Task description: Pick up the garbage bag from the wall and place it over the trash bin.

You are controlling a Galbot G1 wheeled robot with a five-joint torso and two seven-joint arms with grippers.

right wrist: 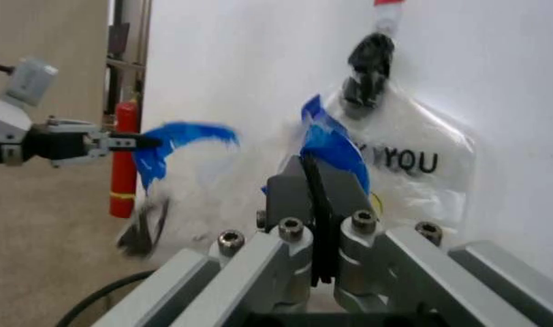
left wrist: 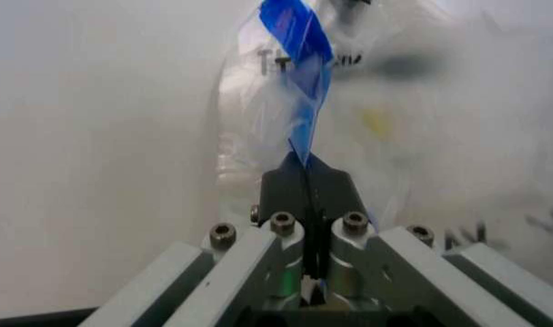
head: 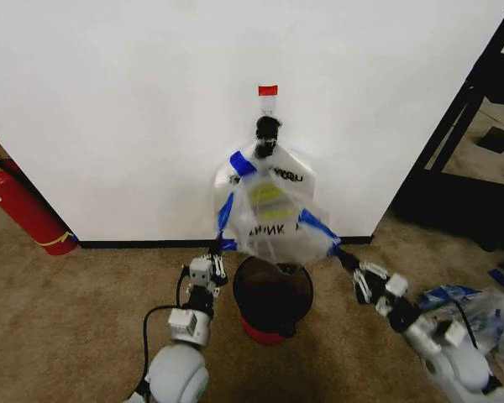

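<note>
White plain wall [head: 109, 109] fills the frame's upper half; both end effectors, left [head: 217, 250] and right [head: 343, 256], pinch the clear, crinkly, blue-taped garbage bag [head: 273, 214], spreading its mouth above the round black-lined trash bin [head: 273, 294].

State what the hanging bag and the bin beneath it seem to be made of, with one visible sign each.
The see-through clear garbage bag with blue tape patches looks like thin plastic film: it crinkles, and the wall shows through it. The small round red trash bin with a black plastic liner seems to be plastic, though metal cannot be ruled out; its sides look solid.
</note>
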